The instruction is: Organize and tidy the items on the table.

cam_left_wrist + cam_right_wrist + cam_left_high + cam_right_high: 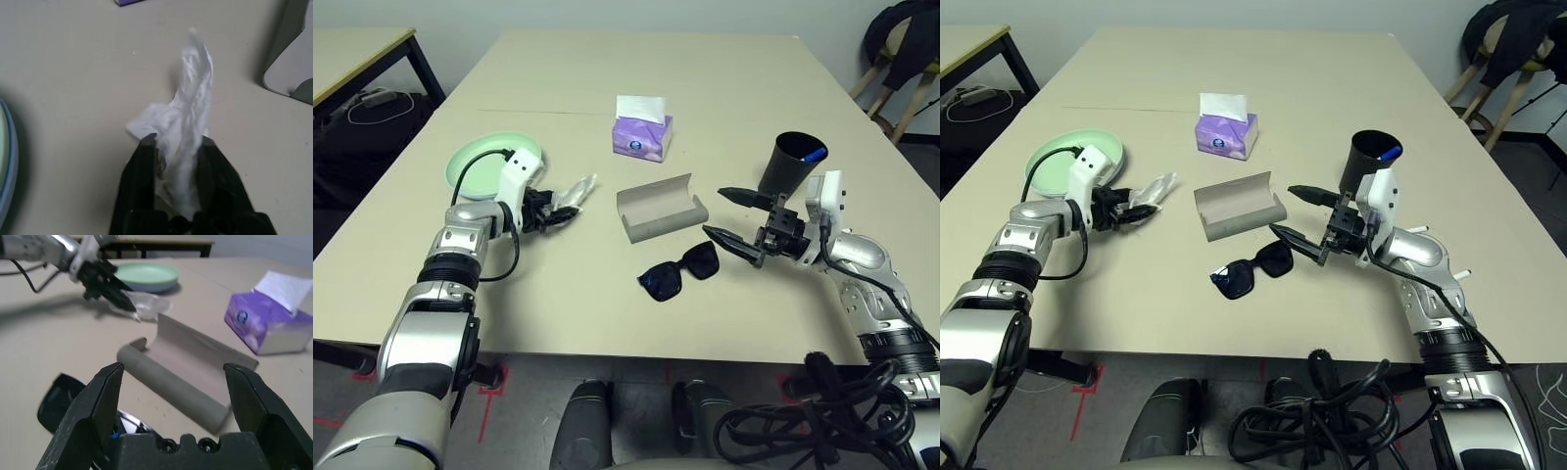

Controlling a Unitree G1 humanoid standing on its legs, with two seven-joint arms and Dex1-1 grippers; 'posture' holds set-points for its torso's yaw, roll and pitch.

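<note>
Your left gripper (178,147) is pinching the crumpled white tissue (183,117) just beside the pale green plate (480,162). Your right gripper (729,215), fingers spread, is hovering nearest the black sunglasses (680,271), which are lying in front of the open glasses case (658,208).

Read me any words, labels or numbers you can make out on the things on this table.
None can be read.
The purple tissue box has a round blue mark on its front, too blurred to read.
The glasses case, black cup and plates show no lettering.
</note>
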